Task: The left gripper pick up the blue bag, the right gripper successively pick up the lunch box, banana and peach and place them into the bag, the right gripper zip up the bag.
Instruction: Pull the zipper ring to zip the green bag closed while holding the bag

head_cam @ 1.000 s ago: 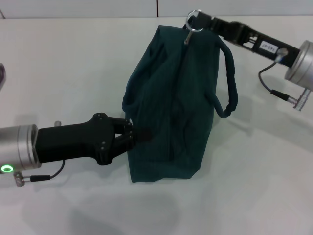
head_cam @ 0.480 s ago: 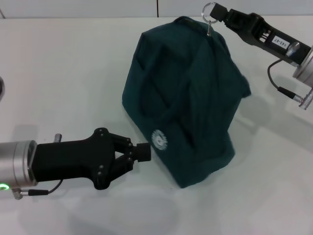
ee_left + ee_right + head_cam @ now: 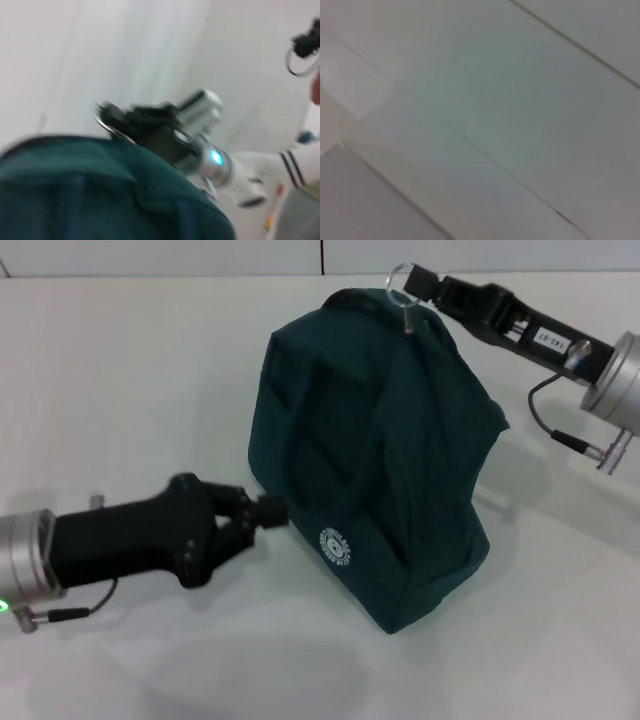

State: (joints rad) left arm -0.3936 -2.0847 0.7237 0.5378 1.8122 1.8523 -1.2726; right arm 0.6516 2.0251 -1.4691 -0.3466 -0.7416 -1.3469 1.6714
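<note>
Two end effectors beside blue bag (image 3: 375, 455)

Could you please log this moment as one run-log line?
stage: holding bag up | bag: hanging from zipper ring | right end effector: on zipper ring | left end effector: at bag's side

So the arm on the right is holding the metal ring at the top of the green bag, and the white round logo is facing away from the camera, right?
Not quite. In the head view the round white logo faces the camera, low on the blue bag. The rest holds: the right tool is at the metal ring on the bag's top.
</note>
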